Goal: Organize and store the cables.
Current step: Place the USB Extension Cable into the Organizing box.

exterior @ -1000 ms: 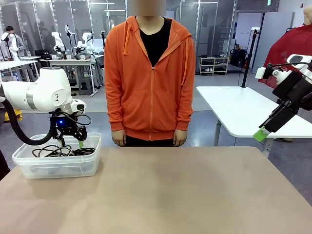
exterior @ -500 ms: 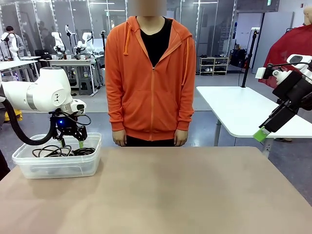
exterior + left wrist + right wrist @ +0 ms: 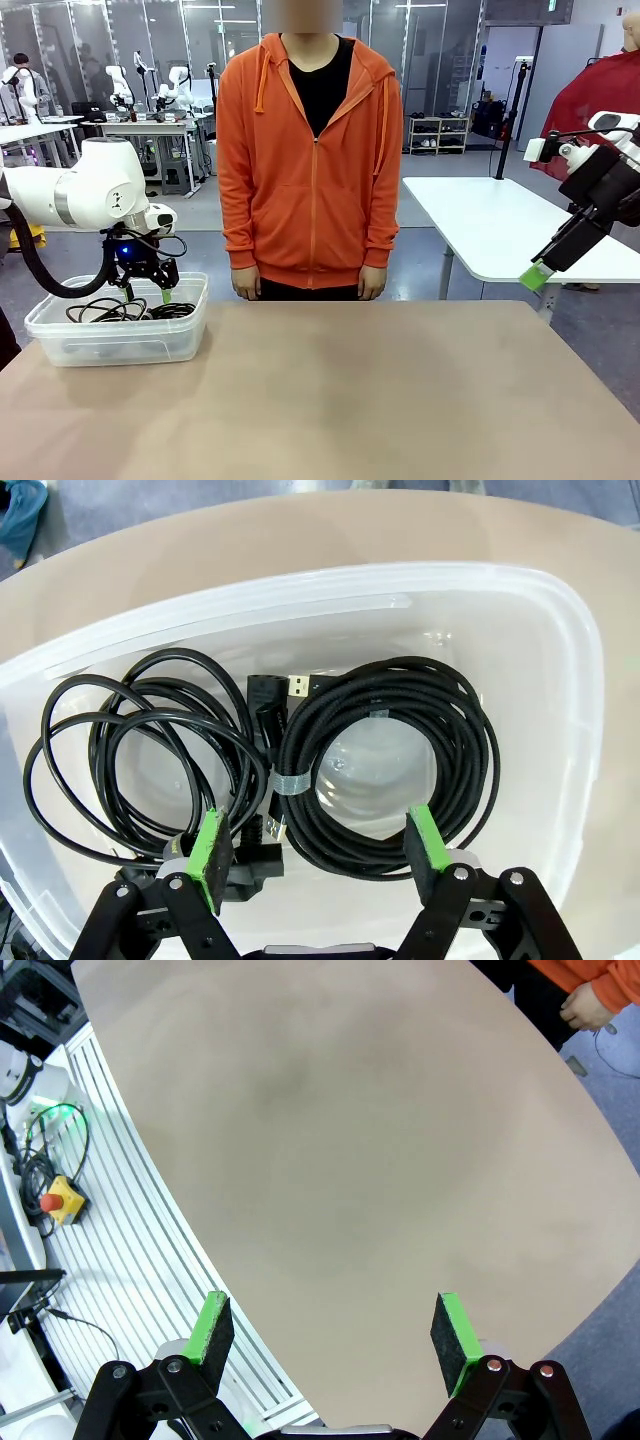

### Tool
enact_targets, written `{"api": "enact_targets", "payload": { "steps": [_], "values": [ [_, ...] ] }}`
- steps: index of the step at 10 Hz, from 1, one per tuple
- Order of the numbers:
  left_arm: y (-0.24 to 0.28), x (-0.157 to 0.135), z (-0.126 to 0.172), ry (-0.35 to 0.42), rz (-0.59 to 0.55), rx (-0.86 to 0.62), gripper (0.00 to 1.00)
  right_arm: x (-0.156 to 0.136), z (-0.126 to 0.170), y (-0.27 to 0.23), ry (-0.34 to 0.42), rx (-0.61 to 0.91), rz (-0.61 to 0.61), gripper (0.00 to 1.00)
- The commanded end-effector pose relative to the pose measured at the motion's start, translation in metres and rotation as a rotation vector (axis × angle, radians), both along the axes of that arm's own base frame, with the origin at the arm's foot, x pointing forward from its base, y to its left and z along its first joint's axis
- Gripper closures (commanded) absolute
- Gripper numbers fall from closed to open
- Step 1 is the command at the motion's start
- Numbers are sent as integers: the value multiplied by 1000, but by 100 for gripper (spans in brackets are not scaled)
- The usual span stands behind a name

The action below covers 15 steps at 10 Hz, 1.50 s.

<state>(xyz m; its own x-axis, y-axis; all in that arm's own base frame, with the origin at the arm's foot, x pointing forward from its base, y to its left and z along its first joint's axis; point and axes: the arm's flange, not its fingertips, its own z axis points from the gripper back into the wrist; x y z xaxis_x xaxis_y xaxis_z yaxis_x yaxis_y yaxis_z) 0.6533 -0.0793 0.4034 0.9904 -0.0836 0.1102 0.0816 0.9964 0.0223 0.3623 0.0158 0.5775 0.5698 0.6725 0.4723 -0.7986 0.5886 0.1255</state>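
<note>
No change is seen against the pictures of half a second and a second ago: both arms, the bin and the person are placed as before.

Nearest in the front view, the brown tabletop (image 3: 380, 400) is seen bare across its middle and right. At its left edge a clear plastic bin (image 3: 60, 345) is set, and the cables (image 3: 120, 311) are held inside it. From the left wrist view two coils are counted in the bin (image 3: 560, 680): a loosely wound smooth black coil (image 3: 130, 750) on one side and a tighter braided coil (image 3: 400, 765), tied with a grey band (image 3: 293, 783), on the other. The two coils are laid side by side, with black plugs (image 3: 270, 695) between them.

The left tool (image 3: 147, 292) is hung over the bin, its green pads (image 3: 210, 842) held apart with nothing between them, just above the coils.

The right tool (image 3: 537, 275) is raised off to the right, well clear of the tabletop; its pads (image 3: 213, 1328) are likewise spread wide and nothing is gripped.

At the far side one person in an orange hooded jacket (image 3: 305, 160) is stood, with both hands (image 3: 370, 285) hung at the sides.
</note>
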Motion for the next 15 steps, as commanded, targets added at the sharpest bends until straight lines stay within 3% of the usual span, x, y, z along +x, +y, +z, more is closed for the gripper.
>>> {"api": "enact_targets", "payload": {
  "steps": [1, 15],
  "values": [
    [0, 1, -1, -1, 13, 2, 13, 2, 2, 2, 4, 5, -23, 0],
    [0, 1, -1, -1, 13, 2, 13, 2, 2, 2, 4, 5, -23, 0]
  ]
}}
